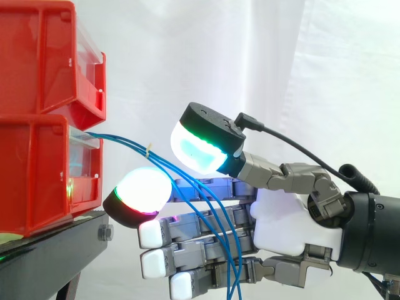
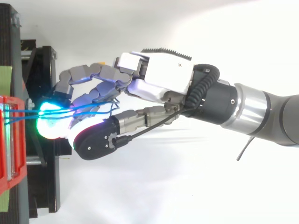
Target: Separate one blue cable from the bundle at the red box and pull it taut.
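Backing stand and bins, white curtain

Side and top views. We lose the blue cables at both ends: one end vanishes into the lower red bin, and the hanging end leaves the side view's bottom edge. From above, the hand covers part of their run. The arm is cut off at the right edge.

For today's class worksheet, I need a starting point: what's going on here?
A robot hand reaches toward the lower red bin on the black stand, fingers fairly straight. Several blue cables, tied together near the bin, run out of it and droop slackly across the fingers. None looks pinched or separated yet.
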`<state>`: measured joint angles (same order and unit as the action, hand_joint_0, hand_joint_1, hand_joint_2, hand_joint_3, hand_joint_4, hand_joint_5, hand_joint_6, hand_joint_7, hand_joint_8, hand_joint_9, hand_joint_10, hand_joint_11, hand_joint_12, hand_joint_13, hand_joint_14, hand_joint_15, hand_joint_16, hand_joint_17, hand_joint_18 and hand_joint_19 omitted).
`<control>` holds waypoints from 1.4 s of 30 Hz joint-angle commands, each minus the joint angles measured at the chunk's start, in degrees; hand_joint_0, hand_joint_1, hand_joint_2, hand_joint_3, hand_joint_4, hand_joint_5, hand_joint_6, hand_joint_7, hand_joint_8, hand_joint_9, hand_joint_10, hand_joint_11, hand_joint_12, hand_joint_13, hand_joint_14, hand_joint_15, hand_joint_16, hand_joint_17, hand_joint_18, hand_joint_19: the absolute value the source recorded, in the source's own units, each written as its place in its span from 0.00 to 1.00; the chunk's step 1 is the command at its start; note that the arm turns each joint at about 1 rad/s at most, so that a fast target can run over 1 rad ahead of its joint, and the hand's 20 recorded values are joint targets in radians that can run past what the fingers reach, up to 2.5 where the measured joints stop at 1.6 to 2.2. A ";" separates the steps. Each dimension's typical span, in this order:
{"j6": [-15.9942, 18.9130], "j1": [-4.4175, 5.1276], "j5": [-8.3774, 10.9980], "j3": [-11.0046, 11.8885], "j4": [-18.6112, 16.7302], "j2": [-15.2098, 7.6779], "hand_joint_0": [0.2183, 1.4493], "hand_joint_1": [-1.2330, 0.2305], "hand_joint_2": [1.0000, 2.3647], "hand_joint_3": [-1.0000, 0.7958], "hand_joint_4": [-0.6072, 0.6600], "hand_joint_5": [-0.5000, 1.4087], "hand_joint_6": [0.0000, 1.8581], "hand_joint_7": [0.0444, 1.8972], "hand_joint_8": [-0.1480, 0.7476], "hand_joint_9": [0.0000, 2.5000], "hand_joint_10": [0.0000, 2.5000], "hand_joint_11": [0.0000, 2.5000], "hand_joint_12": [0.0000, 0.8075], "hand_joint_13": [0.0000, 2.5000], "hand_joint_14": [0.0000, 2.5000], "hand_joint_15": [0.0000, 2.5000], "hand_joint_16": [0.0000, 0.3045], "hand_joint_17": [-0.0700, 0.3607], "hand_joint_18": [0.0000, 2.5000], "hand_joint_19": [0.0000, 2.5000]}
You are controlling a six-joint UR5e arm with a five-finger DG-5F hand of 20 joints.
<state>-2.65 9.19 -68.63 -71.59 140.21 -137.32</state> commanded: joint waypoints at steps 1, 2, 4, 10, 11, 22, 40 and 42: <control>0.02 -0.05 -0.19 -0.04 0.07 0.03 0.32 0.39 0.01 0.35 0.57 0.18 0.34 0.52 0.48 0.32 0.01 0.27 0.41 0.36 0.01 0.22 0.16 0.42 0.28 0.31; 0.02 -0.05 -0.19 -0.04 -0.02 -0.06 0.32 0.39 0.01 0.35 0.57 0.18 0.34 0.52 0.48 0.32 0.01 0.27 0.41 0.36 0.01 0.22 0.16 0.42 0.28 0.30; 0.02 -0.05 -0.19 -0.04 -0.11 -0.06 0.33 0.39 0.01 0.35 0.57 0.18 0.35 0.52 0.48 0.32 0.01 0.27 0.41 0.36 0.01 0.22 0.16 0.42 0.28 0.31; 0.02 -0.40 -0.54 0.04 -0.02 -0.06 0.32 0.39 0.00 0.33 0.57 0.18 0.35 0.51 0.48 0.32 0.01 0.27 0.41 0.36 0.01 0.22 0.16 0.42 0.28 0.30; -0.07 -0.49 -0.63 -0.04 -0.02 -0.06 0.32 0.39 0.00 0.33 0.57 0.18 0.35 0.51 0.48 0.32 0.01 0.27 0.41 0.36 0.01 0.22 0.16 0.42 0.28 0.30; -0.25 -0.93 -0.72 -0.04 0.07 -0.06 0.30 0.39 0.00 0.30 0.57 0.17 0.34 0.53 0.48 0.32 0.01 0.28 0.41 0.36 0.01 0.22 0.17 0.43 0.28 0.31; -0.86 -0.49 -0.72 0.04 -0.20 -0.06 0.32 0.38 0.01 0.35 0.57 0.16 0.40 0.44 0.47 0.33 0.01 0.28 0.41 0.37 0.01 0.23 0.16 0.42 0.28 0.30; -0.77 -0.49 -0.72 -0.04 -0.20 0.03 0.32 0.38 0.01 0.36 0.57 0.16 0.41 0.43 0.47 0.33 0.01 0.28 0.41 0.37 0.01 0.23 0.16 0.42 0.28 0.31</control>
<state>-3.48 8.64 -69.36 -71.57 140.04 -137.35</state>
